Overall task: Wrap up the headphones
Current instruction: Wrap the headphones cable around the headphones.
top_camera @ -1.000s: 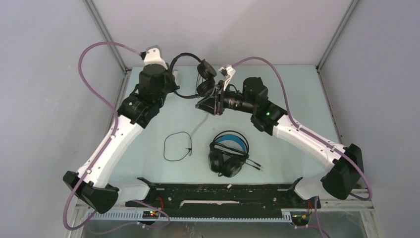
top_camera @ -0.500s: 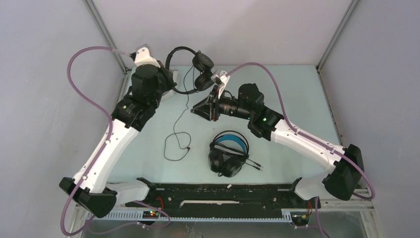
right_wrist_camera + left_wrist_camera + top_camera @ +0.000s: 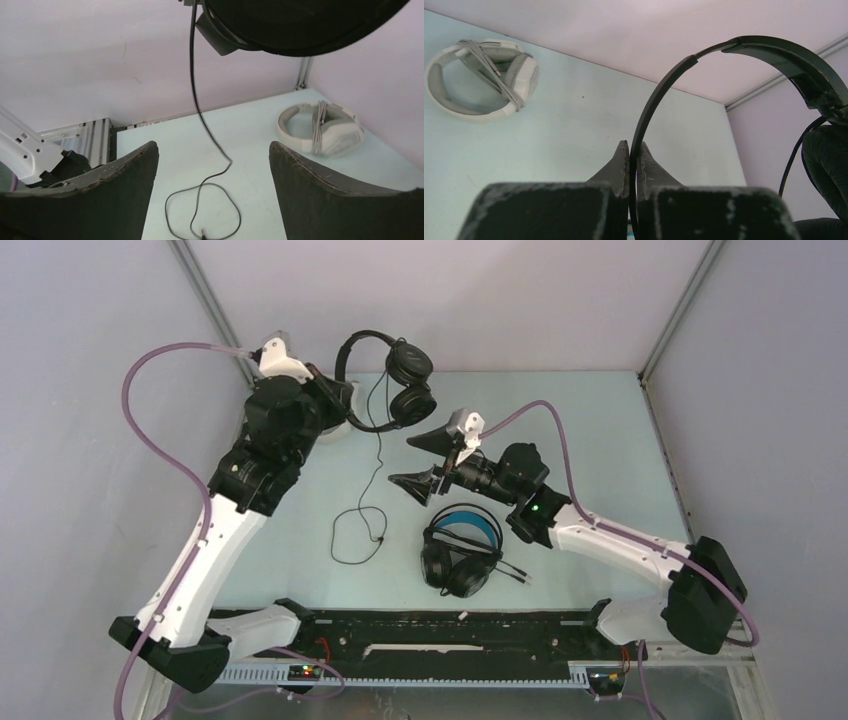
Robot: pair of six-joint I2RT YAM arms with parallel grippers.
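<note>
1. The left gripper [image 3: 633,151] is pinched closed on the thin headband of the small black headphones [image 3: 411,365]. Its two fingers [image 3: 616,167] press the band from either side, and the band arcs up and away from their tips.
2. That headset is held up off the table [image 3: 600,430]. Its ear cups hang at the far end of the band, to the right of the left gripper in its wrist view.
3. The right gripper [image 3: 214,155] is spread wide and grips nothing. One ear cup sits just above and ahead of it, filling the top of its wrist view.
4. The cord [image 3: 196,95] drops from the ear cups ahead of the right gripper's open fingers, clear of both. It ends in a loose loop on the table, below and ahead of them.
5. The bulky black headphones [image 3: 460,550], with a blue-lined headband, lie flat on the table just behind the right gripper, toward the arm bases. Their own cord trails off to one side.
6. The white-grey headphones [image 3: 479,80] lie farthest off. They are on the table ahead and left of the left gripper, and ahead and right of the right gripper, with their cord wound around them.
</note>
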